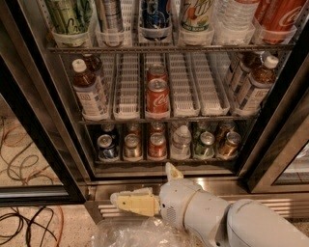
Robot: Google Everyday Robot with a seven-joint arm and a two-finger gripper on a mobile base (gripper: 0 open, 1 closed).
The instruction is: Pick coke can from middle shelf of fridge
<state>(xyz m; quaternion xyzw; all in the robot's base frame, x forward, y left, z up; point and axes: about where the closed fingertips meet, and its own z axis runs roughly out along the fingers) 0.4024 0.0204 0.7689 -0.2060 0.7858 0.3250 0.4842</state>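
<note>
The coke can [158,97] stands upright at the front of the centre lane on the middle shelf [193,99], with a second red can [157,72] right behind it. The fridge [53,120] is open in front of me, its black frame at both sides. My gripper [141,184] is low in the camera view, in front of the steel base below the bottom shelf. It is well under the can and empty. Its two yellowish fingers [137,203] are spread apart.
Tea bottles [90,91] stand at the left of the middle shelf and more bottles [255,82] at the right. Several cans [157,144] line the bottom shelf. Large cans and bottles [157,14] fill the top shelf. Crinkled clear plastic [130,234] lies below my gripper. Cables [24,159] lie on the floor at left.
</note>
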